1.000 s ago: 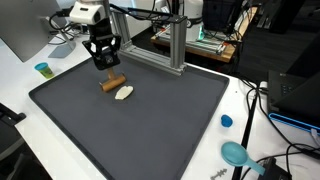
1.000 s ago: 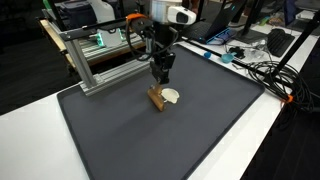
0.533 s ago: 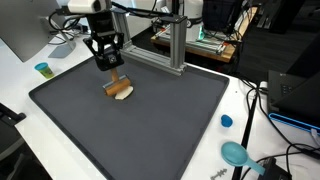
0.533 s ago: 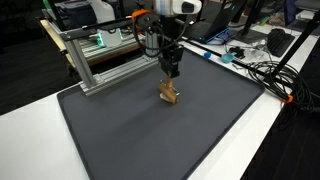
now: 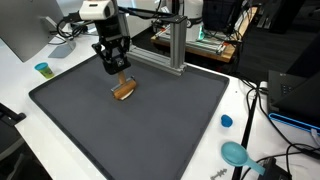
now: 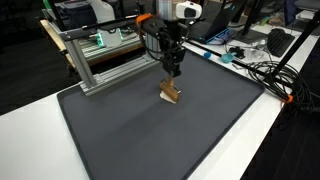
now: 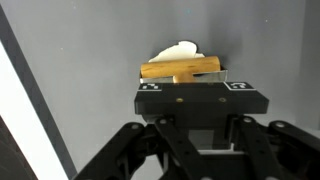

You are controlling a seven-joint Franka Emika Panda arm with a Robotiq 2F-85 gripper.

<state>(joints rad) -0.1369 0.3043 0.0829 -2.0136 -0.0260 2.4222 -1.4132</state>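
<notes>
Wrist view: gripper [image 7: 193,92] clamped tight on the stem of the wooden bar [image 7: 180,68]; jaws closed onto it, nothing else held.
Lump: white lump [image 7: 176,50] under the bar, showing at its near side, partly hidden by it.
Change: 1 s ago bar sat left of the lump, just beside it; arm has carried the bar right, over the lump. Lump itself looks unmoved.
Meaning: contact made, I'd judge; bar now covers most of the lump in both exterior views.
Position: bar [image 5: 123,90] in the far-left part of the mat [image 5: 160,130], low over it; can't tell if it rests on the surface.
Edges: frame [image 5: 178,50] just past the mat's far edge, near the arm; left edge also near; cup [image 5: 42,69] off the mat to the left, well apart.
Room: most of the mat lies to the right and near side.
</notes>
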